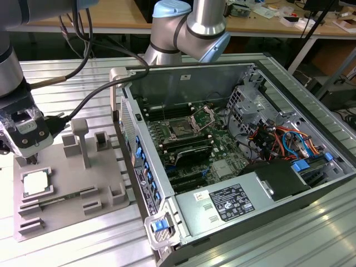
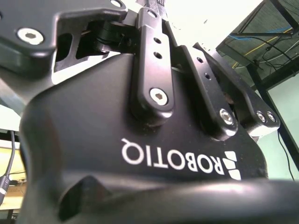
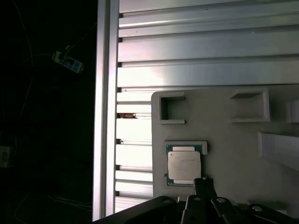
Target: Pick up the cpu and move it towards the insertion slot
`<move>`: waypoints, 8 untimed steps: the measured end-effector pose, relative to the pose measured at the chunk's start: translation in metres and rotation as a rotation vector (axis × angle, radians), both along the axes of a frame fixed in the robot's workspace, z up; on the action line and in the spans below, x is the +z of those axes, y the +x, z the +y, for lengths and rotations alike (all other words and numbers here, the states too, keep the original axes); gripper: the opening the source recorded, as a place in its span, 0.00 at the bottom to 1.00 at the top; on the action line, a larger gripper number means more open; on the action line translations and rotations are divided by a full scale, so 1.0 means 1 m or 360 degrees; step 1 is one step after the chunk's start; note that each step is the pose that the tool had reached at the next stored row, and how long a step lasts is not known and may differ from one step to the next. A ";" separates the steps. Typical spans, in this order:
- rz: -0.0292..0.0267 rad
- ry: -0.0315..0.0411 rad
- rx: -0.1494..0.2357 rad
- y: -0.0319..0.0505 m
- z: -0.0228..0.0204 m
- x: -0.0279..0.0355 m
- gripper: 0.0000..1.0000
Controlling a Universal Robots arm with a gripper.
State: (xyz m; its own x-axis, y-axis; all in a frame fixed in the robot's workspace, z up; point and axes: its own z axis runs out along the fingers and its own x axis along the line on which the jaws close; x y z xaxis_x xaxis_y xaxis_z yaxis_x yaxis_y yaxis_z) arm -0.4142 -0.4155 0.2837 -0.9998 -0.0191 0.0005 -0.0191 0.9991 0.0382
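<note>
On a slatted metal table (image 1: 67, 83), the cpu (image 1: 36, 183) is seen lying flat in a grey tray (image 1: 72, 192), w/ the gripper (image 1: 26, 157) poised just above it; it is pressed together, holding nothing. The insertion slot (image 1: 181, 131) is seen well apart, inside an open PC case (image 1: 183, 83).

Silver-and-blue arm (image 1: 192, 25) in a bend, wrist (image 1: 12, 92) low at the exterior view's left, gripper (image 1: 29, 157) downward.
</note>
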 end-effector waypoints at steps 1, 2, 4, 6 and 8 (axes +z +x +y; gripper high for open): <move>0.00001 0.0000 0.0000 -0.0001 0.0000 -0.0002 0.11; 0.00000 0.0000 0.0000 -0.0002 0.0000 -0.0006 0.11; 0.00000 0.0000 0.0000 -0.0002 0.0000 -0.0009 0.11; -0.00001 0.0000 0.0000 -0.0005 0.0000 -0.0025 0.11; -0.00001 0.0000 0.0000 -0.0009 0.0000 -0.0079 0.11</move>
